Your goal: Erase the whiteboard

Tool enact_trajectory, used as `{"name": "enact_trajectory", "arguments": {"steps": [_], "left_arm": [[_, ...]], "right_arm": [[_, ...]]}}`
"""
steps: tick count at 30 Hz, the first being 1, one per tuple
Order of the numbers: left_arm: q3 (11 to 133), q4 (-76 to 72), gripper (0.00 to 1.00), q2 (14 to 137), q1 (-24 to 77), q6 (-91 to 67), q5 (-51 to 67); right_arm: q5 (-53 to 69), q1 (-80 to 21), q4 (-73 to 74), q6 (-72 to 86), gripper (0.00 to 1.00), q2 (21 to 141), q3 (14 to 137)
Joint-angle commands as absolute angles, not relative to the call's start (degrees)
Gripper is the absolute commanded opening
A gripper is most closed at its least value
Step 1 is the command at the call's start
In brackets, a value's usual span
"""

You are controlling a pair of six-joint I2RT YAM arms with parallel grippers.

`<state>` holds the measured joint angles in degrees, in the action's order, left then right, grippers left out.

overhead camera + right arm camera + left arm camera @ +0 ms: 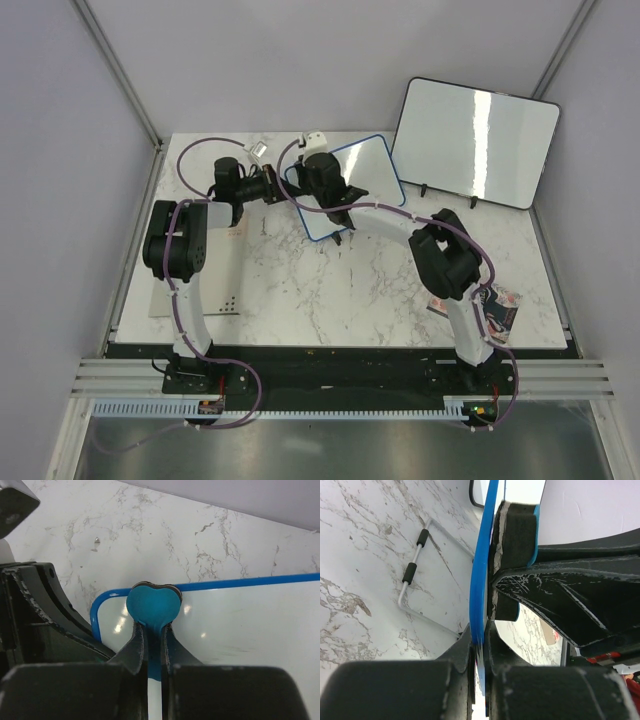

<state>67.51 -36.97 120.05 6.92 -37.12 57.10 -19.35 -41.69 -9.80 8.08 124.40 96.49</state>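
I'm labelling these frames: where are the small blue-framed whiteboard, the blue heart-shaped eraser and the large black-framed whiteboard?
small blue-framed whiteboard (240, 630): right wrist view, white writing surface.
blue heart-shaped eraser (152, 605): right wrist view, centre of its face.
large black-framed whiteboard (470, 140): top external view, panel middle.

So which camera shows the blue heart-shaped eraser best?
The right wrist view: the blue heart-shaped eraser faces the camera, pinched in the right gripper over the blue-framed whiteboard. The left wrist view shows only its side, black padding with a blue edge. The top external view hides it beneath the right arm.
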Motion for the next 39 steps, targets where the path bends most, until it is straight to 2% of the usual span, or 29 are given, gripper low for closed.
{"name": "enact_trajectory", "arguments": {"steps": [1, 9, 21, 30, 39], "left_arm": [[67.1, -33.9, 0.02, 120.2, 12.8, -27.4, 64.9], [67.1, -33.4, 0.02, 120.1, 12.9, -27.0, 64.8], [67.2, -31.3, 0.02, 119.5, 13.1, -25.4, 64.4], [67.5, -30.8, 0.02, 119.6, 13.4, -25.1, 64.3], [67.5, -30.6, 0.02, 119.5, 13.4, -24.8, 64.2]], "right_arm": [[-21.6, -38.8, -0.9, 8.6, 0.00, 126.5, 88.1], [-23.5, -34.5, -1.3, 12.7, 0.00, 125.1, 83.2], [-24.3, -29.6, 2.5, 13.4, 0.00, 128.5, 90.4], [-17.8, -31.5, 0.4, 13.2, 0.00, 124.7, 84.5], [-17.8, -37.7, 1.1, 12.9, 0.00, 126.3, 85.8]]}}
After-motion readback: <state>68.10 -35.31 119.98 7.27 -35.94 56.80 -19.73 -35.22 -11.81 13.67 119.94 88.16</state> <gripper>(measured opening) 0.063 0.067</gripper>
